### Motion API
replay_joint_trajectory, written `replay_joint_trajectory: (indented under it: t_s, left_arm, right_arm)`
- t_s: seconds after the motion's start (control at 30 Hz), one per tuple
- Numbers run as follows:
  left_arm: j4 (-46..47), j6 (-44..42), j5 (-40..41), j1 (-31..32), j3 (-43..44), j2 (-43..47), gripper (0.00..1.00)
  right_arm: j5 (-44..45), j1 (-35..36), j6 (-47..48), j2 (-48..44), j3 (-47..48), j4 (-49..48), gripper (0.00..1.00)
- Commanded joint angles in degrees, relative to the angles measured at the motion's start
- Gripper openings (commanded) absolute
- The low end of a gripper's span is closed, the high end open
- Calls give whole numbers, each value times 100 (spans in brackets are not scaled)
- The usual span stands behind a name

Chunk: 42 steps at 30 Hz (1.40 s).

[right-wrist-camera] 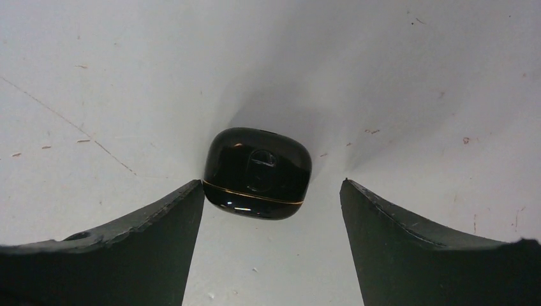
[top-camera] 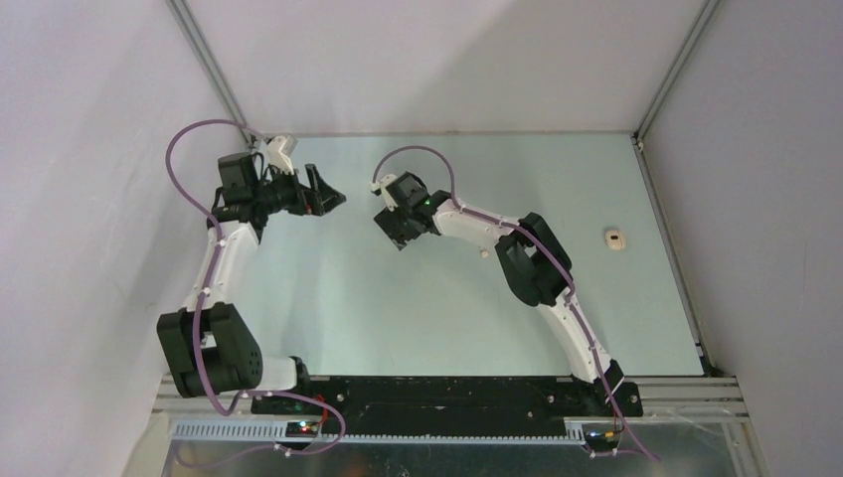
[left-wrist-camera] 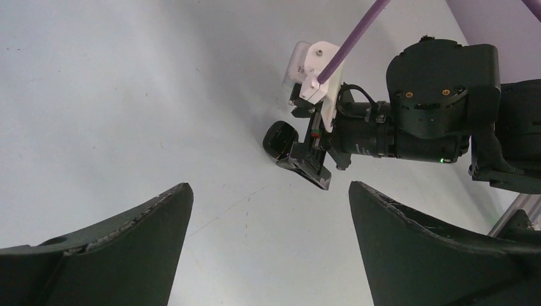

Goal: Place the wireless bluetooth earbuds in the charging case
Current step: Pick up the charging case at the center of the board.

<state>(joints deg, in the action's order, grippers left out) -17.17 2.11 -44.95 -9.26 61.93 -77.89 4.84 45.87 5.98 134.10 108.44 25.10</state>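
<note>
Pale table [top-camera: 378,318], white walls [top-camera: 437,60], metal frame [top-camera: 207,60]

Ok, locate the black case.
In the right wrist view, the black charging case lies on the table between the right gripper's fingers, nearer the one at picture left.

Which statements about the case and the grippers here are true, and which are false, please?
1. The black case lies between the right gripper's fingers. True.
2. The left gripper holds an earbud. False: it is open, with nothing between its fingers.
3. The black case stands open. False: it looks shut along its gold seam.
4. A small off-white item lies on the table, to the right of the right arm. True.
</note>
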Motion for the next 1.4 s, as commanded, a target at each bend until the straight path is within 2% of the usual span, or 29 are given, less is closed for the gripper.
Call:
replay_joint_trajectory:
  t_s: [0.0, 0.13, 0.37, 0.83, 1.0, 1.17, 1.23, 1.33, 1.37]
  left_arm:
    - [252, 105, -48, -5, -55, 221, 99]
    - [270, 97, -25, -5, -82, 254, 99]
    - [323, 97, -23, -10, -112, 274, 99]
    - [458, 123, -47, -4, -199, 359, 99]
    - [494, 140, -51, -5, -216, 368, 99]
    - [500, 149, -72, 0, -225, 357, 99]
    - [496, 154, -75, -6, -229, 338, 99]
    - [447, 172, -172, -2, -197, 262, 99]
    - [423, 175, -198, 6, -185, 201, 99]
  right_arm:
    - [84, -32, -144, 80, 391, 33, 82]
    - [-101, -54, -283, 194, 551, 195, 77]
    - [-278, -71, -555, 356, 898, 447, 79]
    - [80, -99, -846, 455, 958, 758, 72]
    - [28, -116, -834, 469, 950, 748, 63]
    - [31, -128, -657, 482, 989, 683, 46]
    - [116, -118, -550, 382, 949, 677, 42]
    - [58, -133, -164, -13, 558, 427, 38]
    - [20, -136, -64, -371, 169, 316, 37]
